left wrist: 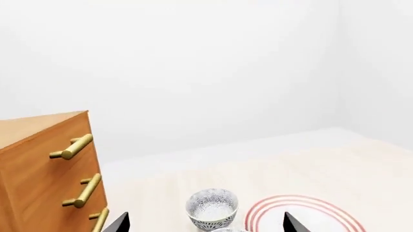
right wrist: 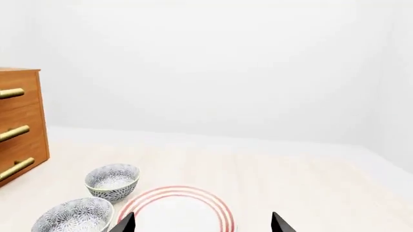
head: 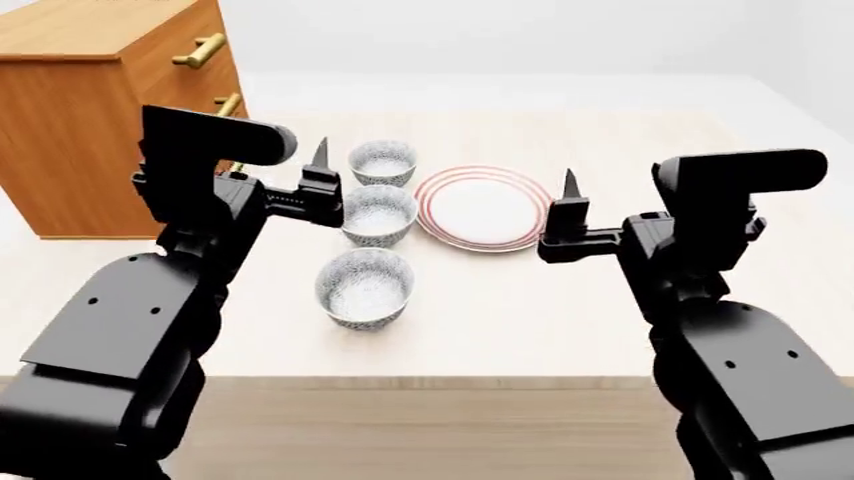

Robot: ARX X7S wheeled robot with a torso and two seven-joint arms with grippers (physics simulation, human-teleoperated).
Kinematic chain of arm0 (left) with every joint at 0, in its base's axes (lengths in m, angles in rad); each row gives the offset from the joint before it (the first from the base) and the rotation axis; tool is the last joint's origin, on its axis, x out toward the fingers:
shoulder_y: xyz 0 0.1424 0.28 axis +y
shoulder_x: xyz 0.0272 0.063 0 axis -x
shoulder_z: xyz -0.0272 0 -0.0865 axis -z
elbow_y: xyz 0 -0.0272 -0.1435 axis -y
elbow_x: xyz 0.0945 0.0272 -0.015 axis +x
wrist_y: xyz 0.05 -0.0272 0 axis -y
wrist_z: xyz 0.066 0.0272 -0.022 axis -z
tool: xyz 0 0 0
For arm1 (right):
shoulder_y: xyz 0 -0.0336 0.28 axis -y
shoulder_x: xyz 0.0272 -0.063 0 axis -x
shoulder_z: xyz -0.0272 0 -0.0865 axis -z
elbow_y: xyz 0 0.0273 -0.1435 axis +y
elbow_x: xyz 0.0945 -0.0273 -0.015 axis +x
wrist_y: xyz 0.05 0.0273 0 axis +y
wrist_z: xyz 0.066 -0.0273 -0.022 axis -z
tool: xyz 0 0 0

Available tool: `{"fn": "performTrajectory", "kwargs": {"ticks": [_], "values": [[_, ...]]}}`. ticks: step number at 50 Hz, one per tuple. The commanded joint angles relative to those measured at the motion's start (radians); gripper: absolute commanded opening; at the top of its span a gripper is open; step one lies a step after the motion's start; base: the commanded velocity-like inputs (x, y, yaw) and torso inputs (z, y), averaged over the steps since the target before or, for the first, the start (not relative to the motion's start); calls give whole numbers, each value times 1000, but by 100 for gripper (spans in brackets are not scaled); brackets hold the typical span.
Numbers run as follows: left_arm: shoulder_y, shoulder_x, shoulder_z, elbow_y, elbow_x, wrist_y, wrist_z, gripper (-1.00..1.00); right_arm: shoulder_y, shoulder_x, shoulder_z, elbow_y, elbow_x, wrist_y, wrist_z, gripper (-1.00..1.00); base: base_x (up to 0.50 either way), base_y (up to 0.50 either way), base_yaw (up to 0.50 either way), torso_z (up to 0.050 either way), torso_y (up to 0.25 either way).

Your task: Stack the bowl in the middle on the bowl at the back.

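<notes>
Three alike blue-grey patterned bowls stand in a line on the table. The bowl at the back [head: 383, 160] is farthest from me, and the bowl in the middle [head: 379, 214] sits just before it. Both show in the right wrist view, the back bowl [right wrist: 113, 181] beyond the middle bowl [right wrist: 74, 217]. My left gripper [left wrist: 205, 224] hovers open above the table just left of these two, with the back bowl [left wrist: 212, 208] ahead between its fingers. My right gripper [right wrist: 203, 223] is open to the right of the plate, holding nothing.
A third patterned bowl [head: 364, 287] is nearest to me. A flat white plate with red rings [head: 485, 207] lies right of the bowls. A wooden dresser with brass handles [head: 107, 110] stands at the table's back left.
</notes>
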Motion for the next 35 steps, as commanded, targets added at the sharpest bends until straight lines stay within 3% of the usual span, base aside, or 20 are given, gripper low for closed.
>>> {"fn": "performTrajectory", "kwargs": {"ticks": [1, 35], "values": [[-156, 1, -12, -46, -34, -142, 3, 100, 117, 39, -10, 0, 21, 90, -12, 100, 359, 0, 0, 0, 0], [-201, -13, -1, -22, -62, -205, 0, 100, 165, 60, -42, 27, 22, 69, -14, 100, 382, 0, 0, 0, 0]]}}
